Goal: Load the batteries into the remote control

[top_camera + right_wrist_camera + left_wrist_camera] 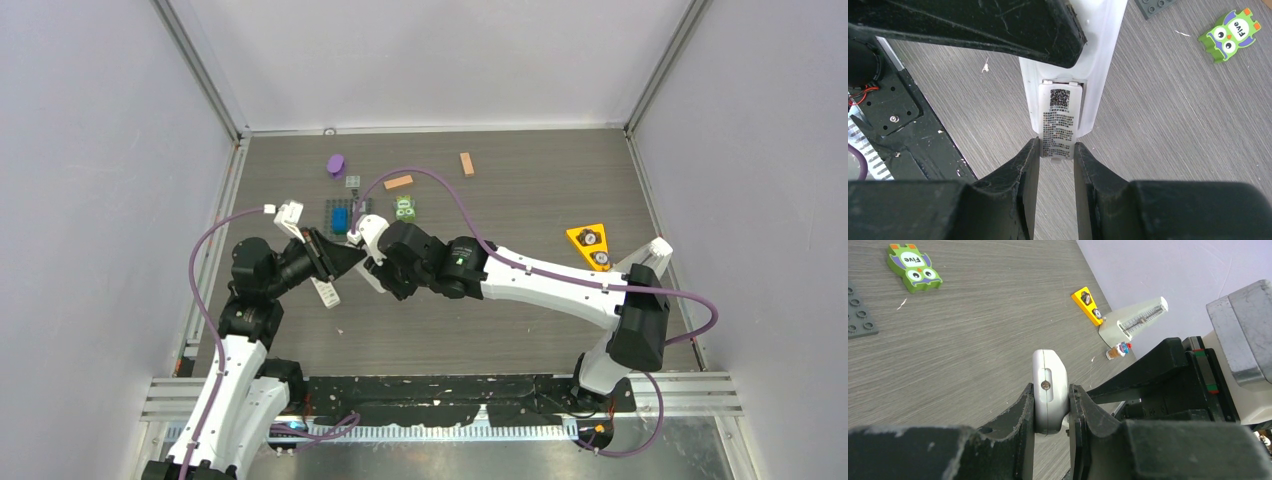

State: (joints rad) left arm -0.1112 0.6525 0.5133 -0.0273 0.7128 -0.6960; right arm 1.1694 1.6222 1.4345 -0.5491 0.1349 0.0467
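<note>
The white remote control [1049, 390] is held on edge above the table. My left gripper [1050, 405] is shut on its two flat faces. In the top view the remote [325, 292] pokes out below the left gripper [345, 258]. The right wrist view shows the remote's back [1098, 60] with its battery cover [1059, 120], which carries a printed label. My right gripper [1057, 152] is shut on the lower end of that cover, one finger on each side. It meets the left gripper over the left part of the table [370, 268]. No batteries show in any view.
A green owl block [404, 209] and a grey stud plate [352, 208] with a blue brick lie just beyond the grippers. A purple piece [336, 164] and two orange-tan blocks [398, 182] [466, 164] lie further back. A yellow triangle [590, 245] is at the right.
</note>
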